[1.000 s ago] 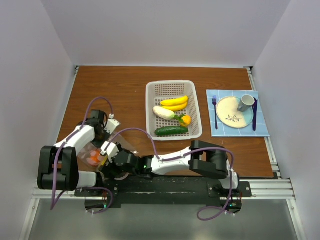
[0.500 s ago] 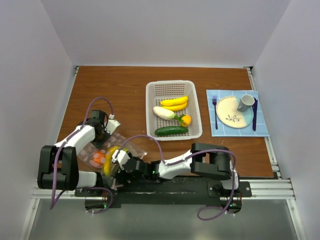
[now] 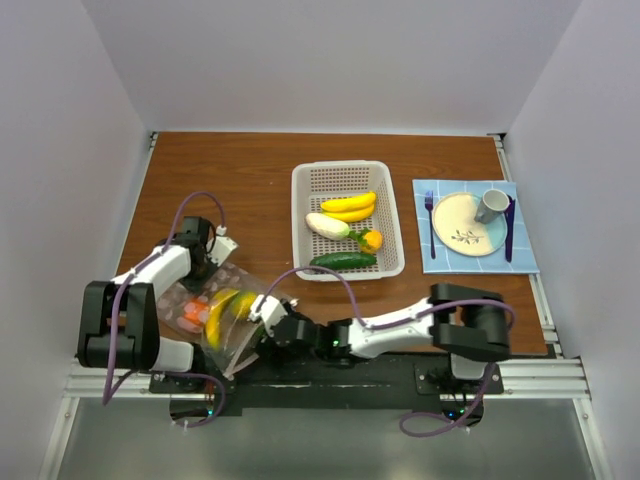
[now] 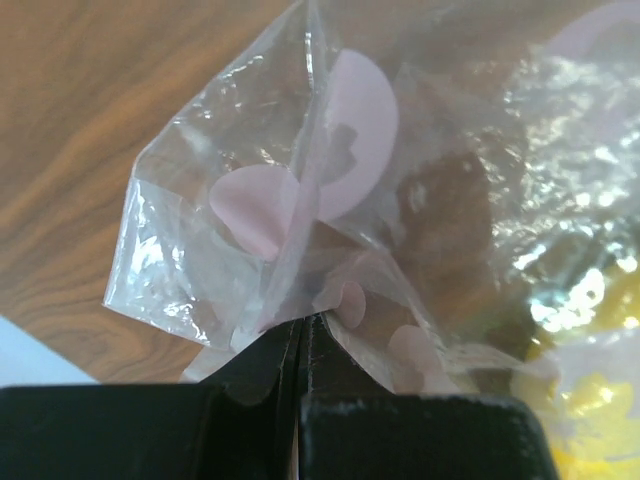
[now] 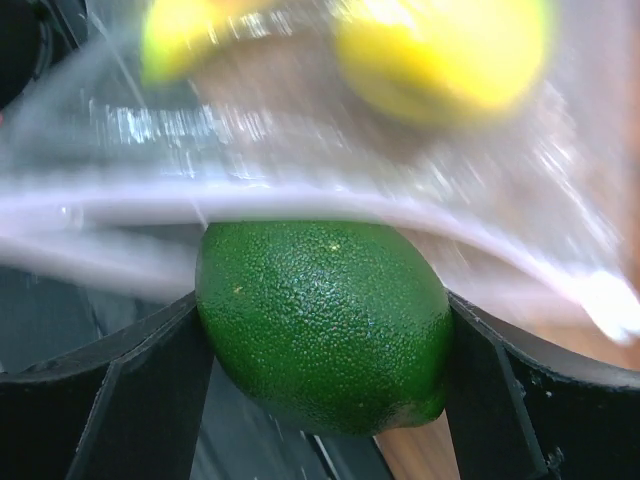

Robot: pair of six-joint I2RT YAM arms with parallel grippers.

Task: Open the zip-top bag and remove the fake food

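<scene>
Right gripper, right wrist view: jaws clamped on either side of 1 green round fruit with pebbled skin, held just below the mouth of the zip-top bag. Seen through the plastic: 1 lemon and 1 banana, both blurred. Step in hand, by judgement: removal of the green fruit. Whether it is fully outside the mouth cannot be told.

Left gripper, left wrist view: fingers together, pinching 1 crumpled corner of the bag; pink dots show in the plastic, wood grain behind.

Top view: the bag lies at the near left of the table, between the 2 grippers, with 1 orange-red piece inside beside the banana and lemon. The basket, well apart, holds 1 cucumber, 1 white oval and other pieces. At far right, a plate and mug sit on a blue mat. Next move likely calls for lifting the fruit clear of the plastic while the pinched corner anchors the bag. Surface: brown wood grain. Room: plain white walls on 3 sides.
</scene>
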